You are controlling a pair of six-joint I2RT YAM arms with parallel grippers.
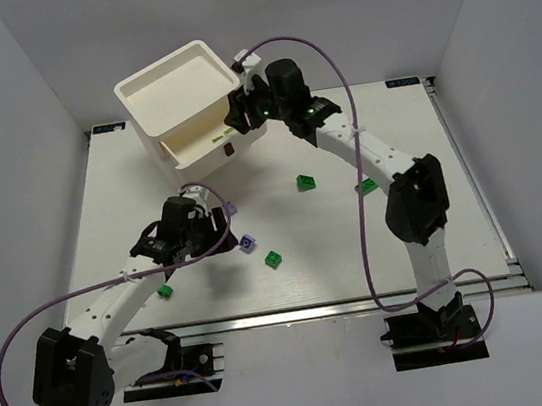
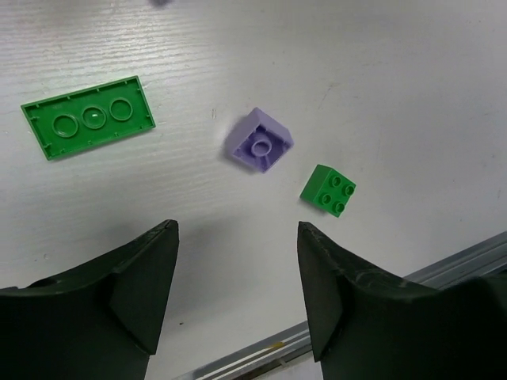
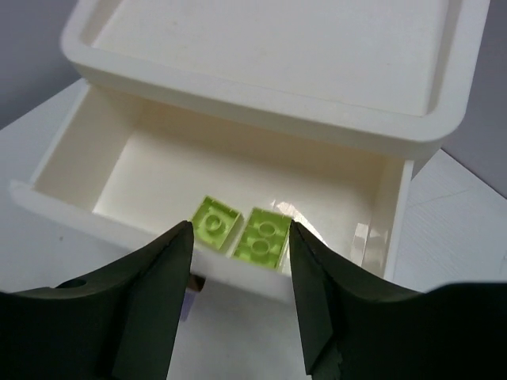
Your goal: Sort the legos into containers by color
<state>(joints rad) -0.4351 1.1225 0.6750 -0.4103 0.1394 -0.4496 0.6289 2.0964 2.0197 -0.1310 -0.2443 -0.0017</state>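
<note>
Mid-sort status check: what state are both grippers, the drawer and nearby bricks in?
drawer: pulled out
left gripper: open, empty
right gripper: open, empty, over the drawer
yellow-green bricks: two in drawer, undersides up
purple brick: on table, hollow side up
small green brick: on table, studs up
green plate: flat on table, underside up

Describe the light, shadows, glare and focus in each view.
Top external: even, soft light, with faint shadows under the arms on the table. Left wrist: purple brick and green plate sharp; the dark left gripper close and slightly soft. Right wrist: a pale sheen on the drawer floor beside the yellow-green bricks.
</note>
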